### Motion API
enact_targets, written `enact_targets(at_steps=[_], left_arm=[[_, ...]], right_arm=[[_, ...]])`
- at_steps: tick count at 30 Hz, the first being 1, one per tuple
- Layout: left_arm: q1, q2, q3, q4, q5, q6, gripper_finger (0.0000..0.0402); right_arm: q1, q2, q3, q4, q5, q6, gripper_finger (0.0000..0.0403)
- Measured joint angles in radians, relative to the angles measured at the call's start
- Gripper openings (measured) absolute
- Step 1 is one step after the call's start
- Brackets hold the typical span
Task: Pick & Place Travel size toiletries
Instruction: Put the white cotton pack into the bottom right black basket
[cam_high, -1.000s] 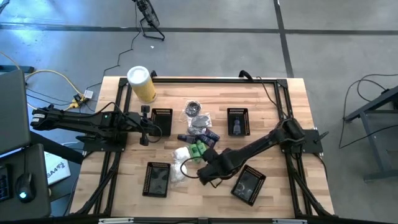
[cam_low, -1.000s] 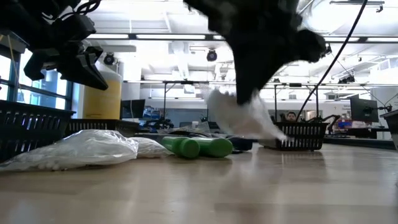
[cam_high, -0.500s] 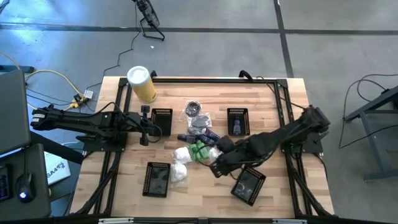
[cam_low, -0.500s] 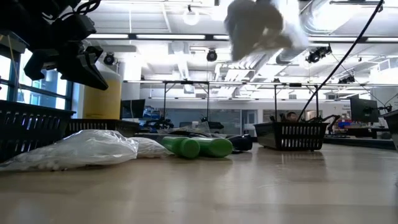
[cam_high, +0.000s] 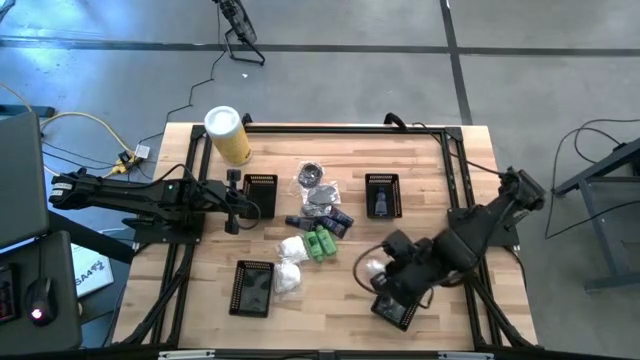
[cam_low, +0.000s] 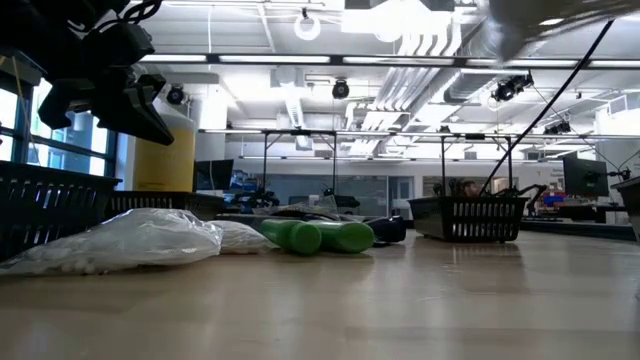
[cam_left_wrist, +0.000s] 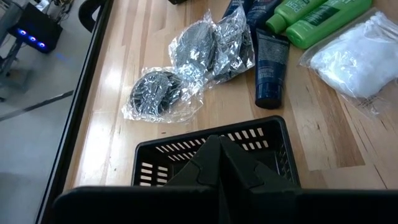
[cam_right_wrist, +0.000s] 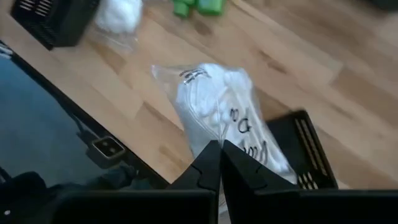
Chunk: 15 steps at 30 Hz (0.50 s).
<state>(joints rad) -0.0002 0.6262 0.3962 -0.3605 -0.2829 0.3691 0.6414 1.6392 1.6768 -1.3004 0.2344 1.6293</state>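
Observation:
The toiletries lie mid-table: green bottles (cam_high: 320, 243), dark blue tubes (cam_high: 338, 221), silvery-clear packets (cam_high: 318, 186) and white packets (cam_high: 290, 266). My right gripper (cam_high: 386, 270) is shut on one white packet (cam_high: 373, 268), held in the air beside the near-right black basket (cam_high: 397, 302). The right wrist view shows that packet (cam_right_wrist: 217, 106) ahead of my gripper (cam_right_wrist: 219, 155), with the basket's corner (cam_right_wrist: 305, 155) beneath. My left gripper (cam_high: 233, 200) waits shut over the far-left basket (cam_high: 261, 190); its wrist view shows the silvery packets (cam_left_wrist: 186, 74), a tube (cam_left_wrist: 270, 68) and the bottles (cam_left_wrist: 311, 18). My right gripper pinches the white packet between its two fingers at the packet's end nearest the wrist (cam_right_wrist: 214, 140); the fingers lie along the packet. The packet is lifted clear of the table and sticks out ahead of the fingertips, over the wood and the basket's corner.
Black mesh baskets stand at far-left, far-right (cam_high: 382, 195), near-left (cam_high: 252, 288) and near-right. A tall yellow canister with a white lid (cam_high: 228, 135) stands at the far-left corner. The low view shows white packets (cam_low: 130, 240) and green bottles (cam_low: 320, 236) resting on the tabletop.
My right gripper, shut on the white packet, has risen and moved toward the table's right, from beside the near white packets to the near-right basket. The packet has been lifted clear and has gone up out of the low view.

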Motion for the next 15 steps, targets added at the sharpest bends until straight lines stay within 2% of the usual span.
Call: enact_targets(at_steps=[8,15], left_arm=[[0.000,0.000,0.000,0.000,0.000,0.000,0.0000],[0.000,0.000,0.000,0.000,0.000,0.000,0.0000]], right_arm=[[0.083,0.001,-0.012,-0.020,0.040,0.174,0.0003],[0.145,0.002,-0.116,0.069,0.047,0.312,0.0003]])
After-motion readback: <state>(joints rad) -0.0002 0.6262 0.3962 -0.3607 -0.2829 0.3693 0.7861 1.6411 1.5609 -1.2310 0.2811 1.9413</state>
